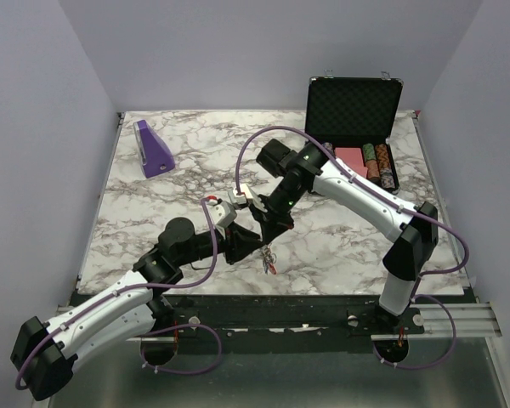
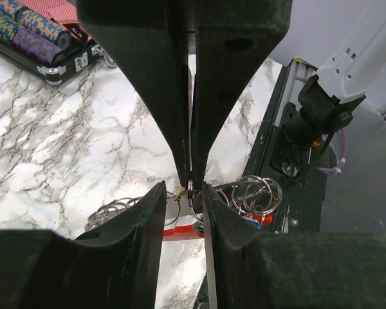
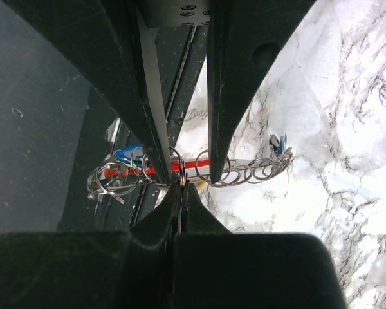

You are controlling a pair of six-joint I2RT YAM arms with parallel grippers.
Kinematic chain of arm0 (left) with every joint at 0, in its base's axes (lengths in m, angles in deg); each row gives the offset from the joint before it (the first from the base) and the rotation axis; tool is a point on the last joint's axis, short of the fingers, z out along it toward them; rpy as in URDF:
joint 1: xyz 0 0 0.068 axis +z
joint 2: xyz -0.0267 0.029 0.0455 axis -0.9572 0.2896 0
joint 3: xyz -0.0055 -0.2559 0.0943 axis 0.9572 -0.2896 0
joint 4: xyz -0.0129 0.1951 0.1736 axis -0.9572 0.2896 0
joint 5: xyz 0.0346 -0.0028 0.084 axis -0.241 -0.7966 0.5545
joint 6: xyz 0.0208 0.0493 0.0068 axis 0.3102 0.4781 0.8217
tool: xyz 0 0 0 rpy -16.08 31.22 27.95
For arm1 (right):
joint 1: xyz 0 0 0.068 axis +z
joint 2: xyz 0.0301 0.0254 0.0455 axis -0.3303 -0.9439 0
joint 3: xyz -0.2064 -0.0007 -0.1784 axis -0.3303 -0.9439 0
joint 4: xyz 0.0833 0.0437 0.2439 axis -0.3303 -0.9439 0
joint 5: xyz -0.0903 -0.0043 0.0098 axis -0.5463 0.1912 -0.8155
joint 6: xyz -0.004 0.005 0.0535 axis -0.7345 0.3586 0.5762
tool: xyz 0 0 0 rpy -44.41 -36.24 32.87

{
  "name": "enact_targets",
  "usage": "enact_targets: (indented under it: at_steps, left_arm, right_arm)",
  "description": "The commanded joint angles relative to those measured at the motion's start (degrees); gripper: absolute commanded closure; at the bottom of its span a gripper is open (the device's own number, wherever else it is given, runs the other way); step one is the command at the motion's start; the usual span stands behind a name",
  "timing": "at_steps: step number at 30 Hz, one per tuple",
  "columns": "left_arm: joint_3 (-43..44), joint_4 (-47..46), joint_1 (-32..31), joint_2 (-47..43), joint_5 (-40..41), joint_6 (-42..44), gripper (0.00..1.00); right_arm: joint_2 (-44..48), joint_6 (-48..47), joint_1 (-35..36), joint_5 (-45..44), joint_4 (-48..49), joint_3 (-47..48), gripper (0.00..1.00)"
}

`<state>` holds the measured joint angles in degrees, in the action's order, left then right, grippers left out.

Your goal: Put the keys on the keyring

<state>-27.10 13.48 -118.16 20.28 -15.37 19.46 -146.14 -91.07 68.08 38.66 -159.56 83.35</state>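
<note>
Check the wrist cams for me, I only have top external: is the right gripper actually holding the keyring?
Observer: Yes. Left wrist view shows the right gripper shut on a thin ring of the keyring.
Operator: And the left gripper?
Observer: Open; the right wrist view shows its jaws either side of that ring.
Operator: Any keys on it?
Observer: Blue key heads sit at one end of the bunch; threaded or not, can't tell.

no legible text anywhere, small label (image 2: pixel 83 60) on chip case (image 2: pixel 51 71) too blurred
</note>
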Motion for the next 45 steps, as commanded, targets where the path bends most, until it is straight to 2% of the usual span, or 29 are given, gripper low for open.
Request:
enact_targets:
  at_steps: [1,2,5,7,8,14,17,22,25,29,38,41,45]
  left_arm:
    - [1.3,0.45,0.26,0.89,-2.84,0.29,0.64]
    - [1.47,0.53,0.26,1.24,-3.02,0.37,0.65]
    - [1.74,0.71,0.26,1.68,-3.9,0.81,0.76]
    - [1.83,0.71,0.26,1.85,-4.25,0.99,0.87]
    - [2.09,0.62,0.34,1.77,-4.34,1.16,0.99]
    - [1.04,-0.69,0.52,-0.42,-2.06,0.82,1.0]
    - [-1.94,-3.32,0.52,-3.85,0.31,0.81,1.0]
    - [-7.13,-7.46,0.7,-10.26,1.81,1.6,1.0]
    - [-10.29,-10.0,0.78,-13.43,2.16,2.04,1.0]
    - [-13.37,-13.95,0.78,-15.89,3.04,2.22,1.0]
    - [-21.28,-27.49,0.78,-17.92,3.84,0.73,1.0]
    - [-22.34,-28.99,0.87,-18.27,3.57,0.02,1.0]
    - [-21.73,-27.86,0.87,-18.01,6.2,0.02,1.0]
  right_arm:
    - [-0.87,-0.13,0.51,0.49,-4.26,2.16,0.99]
    - [-0.87,-0.13,0.51,0.57,-4.26,2.24,0.99]
    - [-0.96,-0.13,0.51,0.84,-4.35,2.24,1.0]
    - [-0.96,-0.22,0.6,0.93,-4.44,2.07,0.99]
    - [-0.96,-0.22,0.6,0.93,-4.44,1.98,0.99]
    - [-0.34,-0.04,0.77,1.36,-3.82,0.93,0.97]
    - [0.8,0.92,0.77,2.68,-2.42,-0.3,0.8]
    - [1.94,2.51,0.42,5.05,-0.75,-1.45,0.45]
    - [2.56,3.03,-0.54,8.56,-0.48,-1.27,0.38]
    - [4.4,6.62,-1.68,13.4,3.98,-3.63,0.38]
    - [9.94,26.13,-7.74,22.71,26.66,-18.58,0.39]
    - [10.38,30.79,-10.99,26.4,31.32,-20.34,0.43]
    - [12.13,35.7,-11.27,27.99,37.28,-24.55,0.47]
